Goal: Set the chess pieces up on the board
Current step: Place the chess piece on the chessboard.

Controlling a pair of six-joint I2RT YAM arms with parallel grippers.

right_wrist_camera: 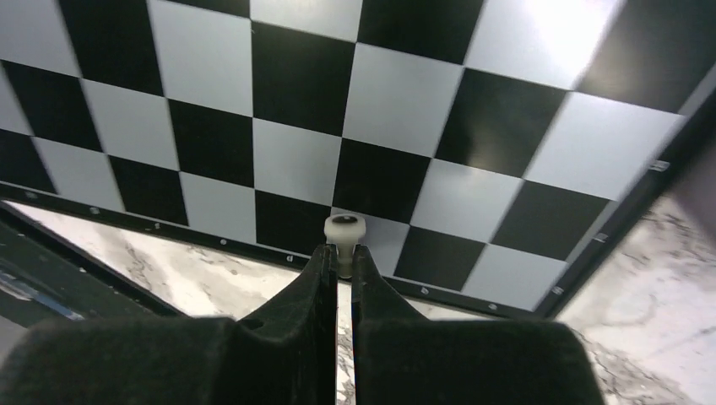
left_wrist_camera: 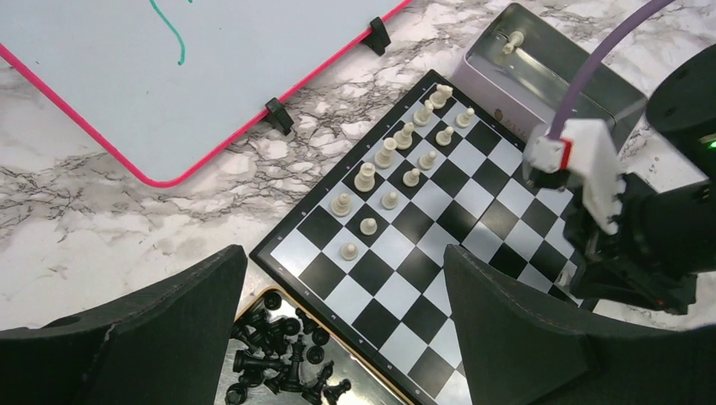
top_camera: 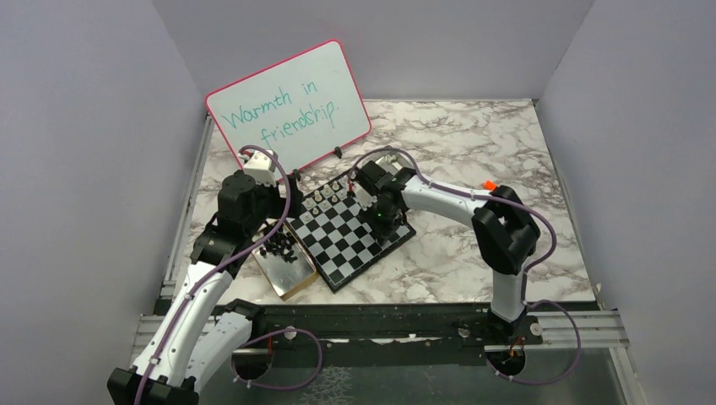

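Right wrist view: a cream-white chessman is pinched at the tips of the right pincer, over the board edge squares beneath it, seemingly for upright placement, while the left pincer is spread above the black chessmen, likely for picking.

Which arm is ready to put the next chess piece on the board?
Right. The right claw is shut on a cream-white piece over the board. The left claw is open and empty, above the black pieces.
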